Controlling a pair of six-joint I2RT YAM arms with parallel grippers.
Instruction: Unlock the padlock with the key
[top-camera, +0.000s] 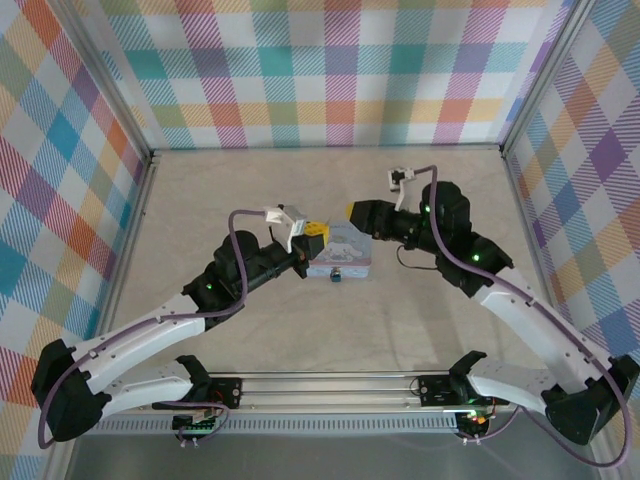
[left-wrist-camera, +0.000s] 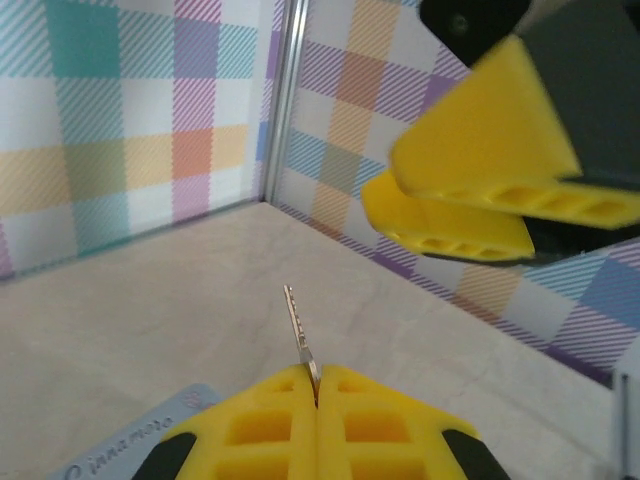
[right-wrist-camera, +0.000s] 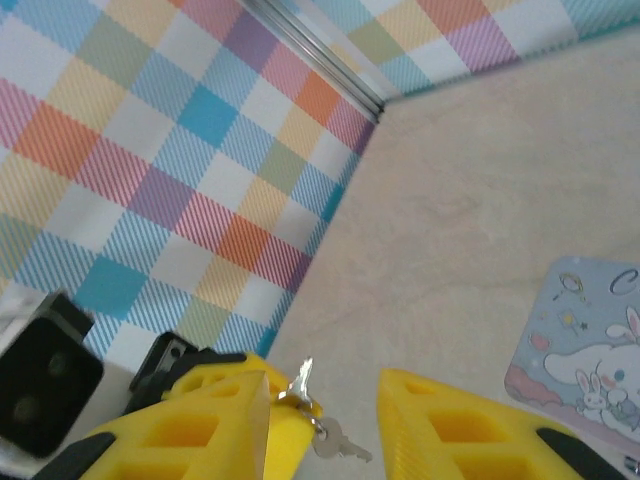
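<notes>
The key (left-wrist-camera: 298, 330) is pinched at its head between the fully closed fingertips of the left gripper (left-wrist-camera: 316, 375). Its thin blade stands free just below the middle of the left wrist view. The pinch is narrow, so the key could be twisted or pulled loose if it is knocked by the right gripper (right-wrist-camera: 325, 395). That gripper's jaws are parted partway with nothing clamped, and they are set on either side of the key's tip at the bottom of the right wrist view. A second small key (right-wrist-camera: 340, 447) hangs there and could be snagged. A drop would probably land on the tin (top-camera: 345, 255). The padlock (top-camera: 338, 277) lies at the tin's lower edge, centre of the overhead view, just below both grippers and touched by neither. Being unsteadied, it could be pushed away by the blade.
</notes>
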